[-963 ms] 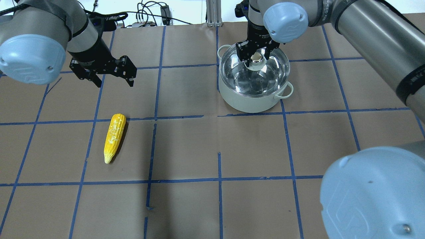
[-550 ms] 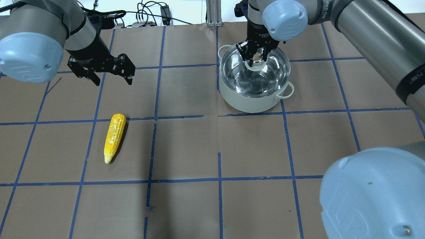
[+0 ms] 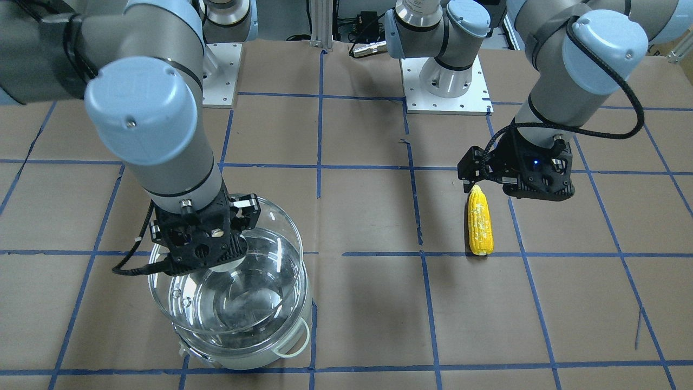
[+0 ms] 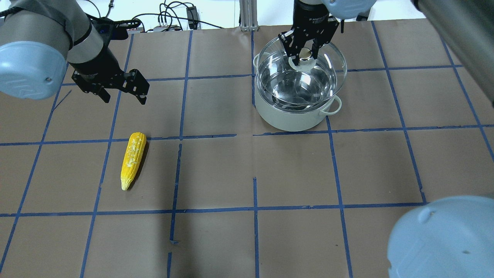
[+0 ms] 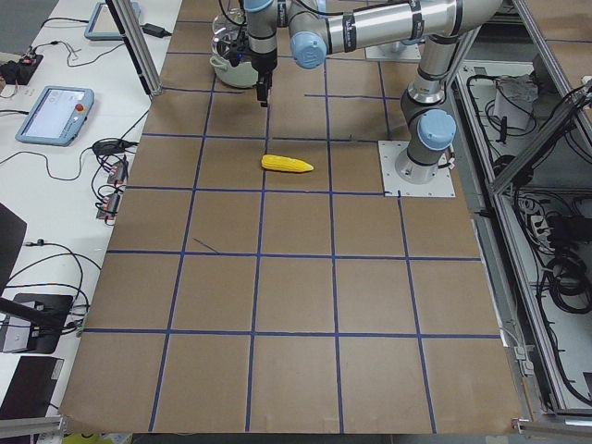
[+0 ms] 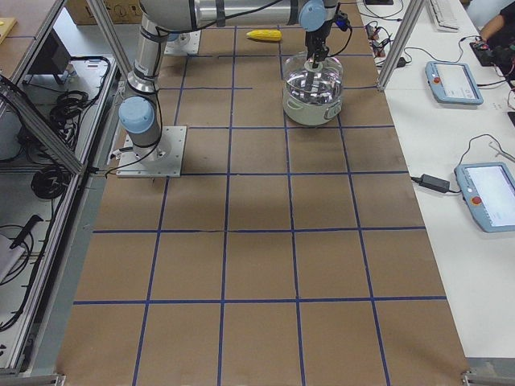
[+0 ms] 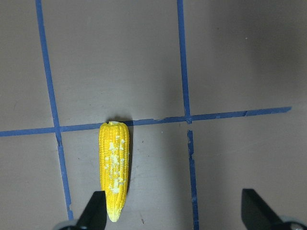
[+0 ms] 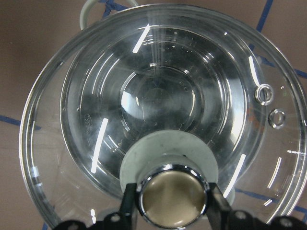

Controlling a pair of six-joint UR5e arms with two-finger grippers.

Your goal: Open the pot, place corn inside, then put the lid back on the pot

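The pot stands at the far right of centre, at the near left in the front view. My right gripper is shut on the knob of the glass lid and holds it a little above the pot's rim, slightly tilted. The right wrist view shows the knob between the fingers and the pot's bare inside through the glass. The corn lies on the table at the left. My left gripper hovers open beside the corn; the corn shows by one finger.
Brown paper with blue tape grid lines covers the table. Cables and an aluminium post sit at the far edge. The arm bases stand on white plates on the robot's side.
My right gripper has closed on the lid's knob and lifted the lid off the pot. My left gripper has shifted slightly left, still open above the table.
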